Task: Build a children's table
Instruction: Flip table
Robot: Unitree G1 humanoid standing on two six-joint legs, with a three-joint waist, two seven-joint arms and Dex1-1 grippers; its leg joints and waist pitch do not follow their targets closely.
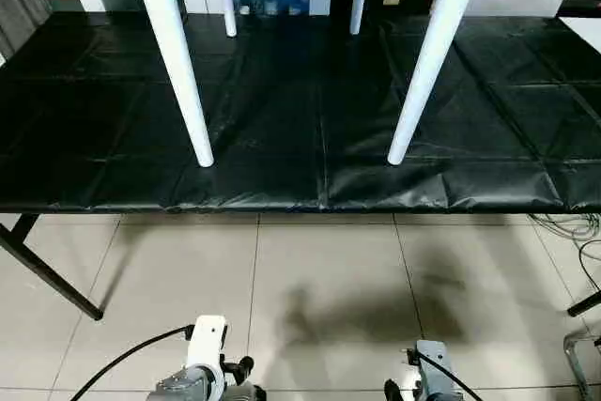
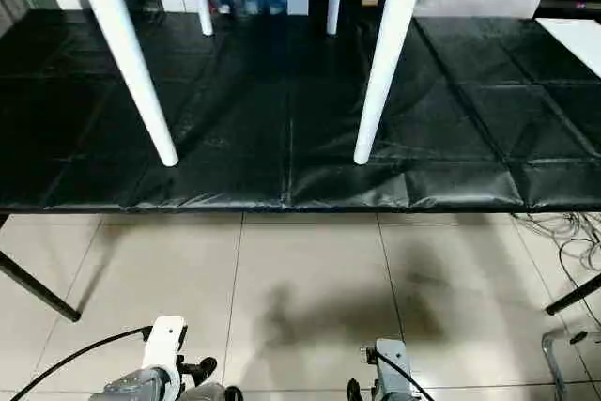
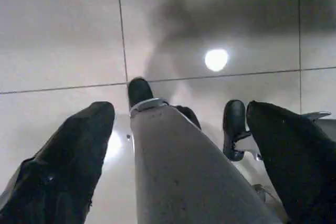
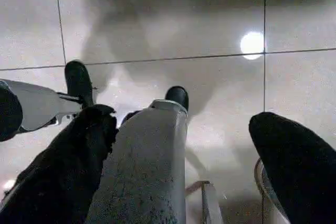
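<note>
The children's table (image 1: pixel 178 63) stands upright on the black-covered work table (image 1: pixel 282 138), its 4 white legs crossing the upper half of the head view. 2 near legs plant their feet left and right of centre; 2 far legs show at the top edge. The tabletop is above the frame. Standing on its legs, it looks assembled.

Both arms hang low at the bottom edge, over the tiled floor (image 1: pixel 319 279), well apart from the table, likely parked clear. The left gripper (image 3: pixel 178 145) and right gripper (image 4: pixel 181 150) each have black fingers spread wide, holding nothing; a grey robot leg shows behind each.
</note>
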